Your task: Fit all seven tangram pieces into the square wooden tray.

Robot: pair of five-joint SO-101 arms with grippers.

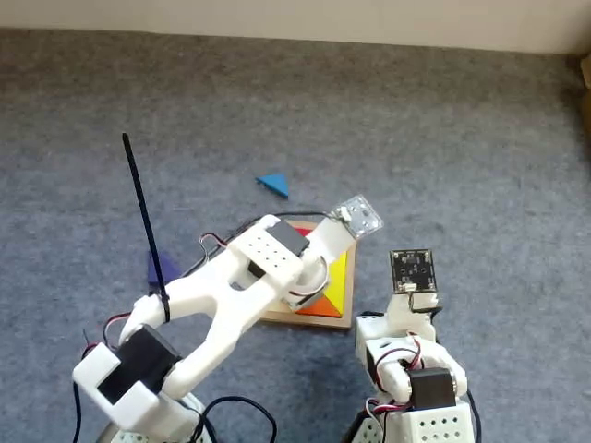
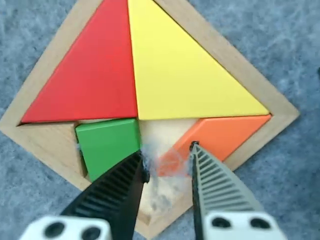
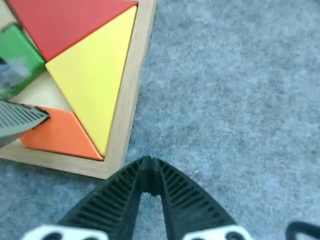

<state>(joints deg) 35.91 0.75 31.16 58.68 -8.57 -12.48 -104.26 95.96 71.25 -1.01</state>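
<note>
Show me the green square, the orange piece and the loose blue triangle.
green square (image 2: 107,142), left wrist view, middle of its top face.
orange piece (image 2: 230,132), left wrist view, middle of its top face.
blue triangle (image 1: 273,184), high view, its centre.

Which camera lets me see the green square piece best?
The left wrist view: the green square lies close and almost whole in the tray, just ahead of the left pincer. The right wrist view catches part of it at the picture's edge. In the high view the left arm lies over that spot.

Soft, even, bright light, faint shadows; pale hazy smear by the left pincer (image 2: 167,156)
</note>
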